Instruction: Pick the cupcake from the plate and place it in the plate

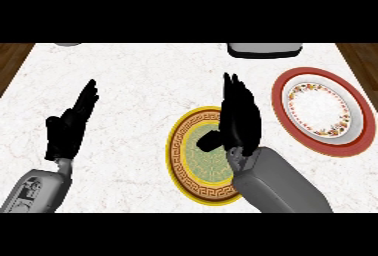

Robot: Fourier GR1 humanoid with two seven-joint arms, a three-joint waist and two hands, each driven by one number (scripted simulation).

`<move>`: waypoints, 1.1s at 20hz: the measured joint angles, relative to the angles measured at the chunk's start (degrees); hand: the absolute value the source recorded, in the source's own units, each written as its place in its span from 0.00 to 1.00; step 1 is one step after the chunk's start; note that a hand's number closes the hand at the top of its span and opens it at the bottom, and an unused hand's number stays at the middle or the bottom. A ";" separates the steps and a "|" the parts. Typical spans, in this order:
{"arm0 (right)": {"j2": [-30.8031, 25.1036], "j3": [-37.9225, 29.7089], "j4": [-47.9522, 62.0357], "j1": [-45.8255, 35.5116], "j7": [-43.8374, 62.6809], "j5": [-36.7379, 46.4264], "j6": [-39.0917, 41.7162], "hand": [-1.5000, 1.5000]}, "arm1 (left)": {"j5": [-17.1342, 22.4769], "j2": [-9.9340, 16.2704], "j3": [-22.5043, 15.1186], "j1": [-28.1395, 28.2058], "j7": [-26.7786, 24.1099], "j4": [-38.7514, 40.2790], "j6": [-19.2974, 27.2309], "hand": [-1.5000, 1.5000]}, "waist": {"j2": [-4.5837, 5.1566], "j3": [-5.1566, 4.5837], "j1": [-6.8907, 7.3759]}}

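White marble counter (140, 80) carries two plates. My right hand (240, 117) hangs over the yellow-rimmed plate (177, 150) at centre, fingers straight and together, thumb out, clamped on nothing. My left hand (70, 127) rests open at 9 o'clock. The red-rimmed plate (284, 107) sits at 2 o'clock, bare. The cupcake is not visible; I judge it hidden beneath my right hand. Risk: closing blind could knock it off the plate or crush it.
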 measured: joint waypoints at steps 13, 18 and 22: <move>-0.27 -7.23 -2.48 2.72 0.58 -5.19 11.98 0.00 | -1.19 -1.58 0.60 -1.44 0.91 -0.09 -1.03 0.50 | 0.64 0.10 1.21; 0.68 -8.83 1.69 3.59 -0.55 -5.47 14.55 0.00 | -1.64 -2.06 1.03 -2.26 1.89 -0.55 -1.23 0.50 | 0.73 0.11 1.47; 2.32 -10.05 6.11 4.29 -2.13 -4.36 15.06 0.00 | -2.38 -2.50 1.53 -2.03 0.82 0.45 -2.03 0.50 | 0.79 0.12 1.58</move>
